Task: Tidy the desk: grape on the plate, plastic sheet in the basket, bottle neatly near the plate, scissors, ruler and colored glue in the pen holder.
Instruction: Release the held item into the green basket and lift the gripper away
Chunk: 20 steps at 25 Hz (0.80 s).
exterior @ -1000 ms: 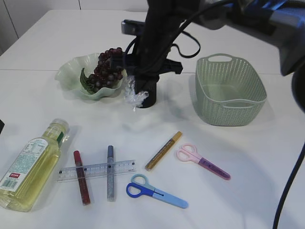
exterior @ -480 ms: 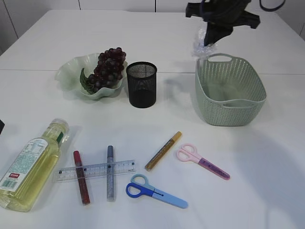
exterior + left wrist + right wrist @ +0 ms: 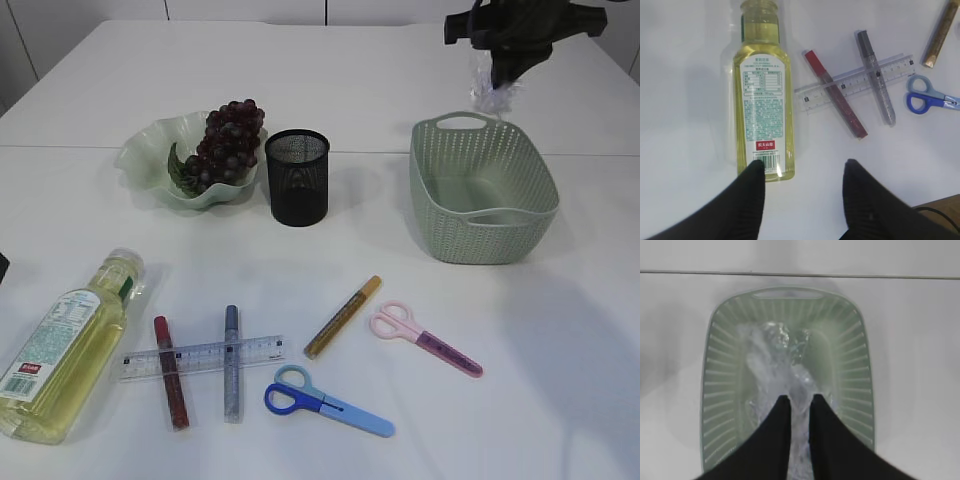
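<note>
My right gripper [image 3: 498, 68] hangs above the far rim of the green basket [image 3: 540, 195], shut on the crumpled clear plastic sheet [image 3: 491, 96]. In the right wrist view the sheet [image 3: 775, 352] dangles from the narrow jaws [image 3: 799, 399] over the basket's inside [image 3: 715, 350]. My left gripper [image 3: 802, 167] stands open over the table beside the base of the lying bottle [image 3: 762, 100]. The grape [image 3: 225, 135] lies on the plate [image 3: 140, 155]. Beside it stands the black mesh pen holder [image 3: 297, 177]. The ruler [image 3: 203, 357] lies under red [image 3: 170, 385] and grey [image 3: 232, 375] glue.
A gold glue stick [image 3: 343, 316], pink scissors [image 3: 425, 340] and blue scissors [image 3: 330, 403] lie on the white table in front of the basket. The bottle [image 3: 70, 340] lies at the front left. A seam crosses the table behind the plate.
The right arm has carried the plastic sheet from beside the pen holder up and right, to above the basket's far rim. Nothing else has moved.
</note>
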{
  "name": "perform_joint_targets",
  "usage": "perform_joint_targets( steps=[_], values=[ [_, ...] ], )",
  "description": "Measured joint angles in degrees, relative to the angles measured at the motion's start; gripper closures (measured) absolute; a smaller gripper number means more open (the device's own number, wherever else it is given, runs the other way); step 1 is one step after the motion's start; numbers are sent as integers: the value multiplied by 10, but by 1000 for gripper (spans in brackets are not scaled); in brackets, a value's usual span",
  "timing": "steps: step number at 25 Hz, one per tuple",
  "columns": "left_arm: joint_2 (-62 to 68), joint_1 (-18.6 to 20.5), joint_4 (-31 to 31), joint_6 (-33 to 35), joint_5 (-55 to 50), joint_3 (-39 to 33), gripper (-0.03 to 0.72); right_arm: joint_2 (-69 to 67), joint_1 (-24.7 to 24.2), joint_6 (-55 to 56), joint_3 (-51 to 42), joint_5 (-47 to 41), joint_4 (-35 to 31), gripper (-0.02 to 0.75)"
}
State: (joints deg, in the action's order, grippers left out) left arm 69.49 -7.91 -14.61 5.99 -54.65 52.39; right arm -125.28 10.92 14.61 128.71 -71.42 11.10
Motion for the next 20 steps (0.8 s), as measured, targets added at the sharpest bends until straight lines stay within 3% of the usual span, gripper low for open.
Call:
perform_joint_targets(
  steps=[4, 7, 15, 20],
  values=[
    [0, 0, -3, -1, 0, 0, 316, 0, 0, -16, 0, 0, 1, 503],
    [0, 0, -5, -1, 0, 0, 316, 0, 0, -16, 0, 0, -1, 442],
    [0, 0, -6, -1, -2, 0, 316, 6, 4, -16, -4, 0, -50, 424],
    [0, 0, -7, -1, -2, 0, 316, 42, 23, -15, -80, 0, -50, 424]
  ],
)
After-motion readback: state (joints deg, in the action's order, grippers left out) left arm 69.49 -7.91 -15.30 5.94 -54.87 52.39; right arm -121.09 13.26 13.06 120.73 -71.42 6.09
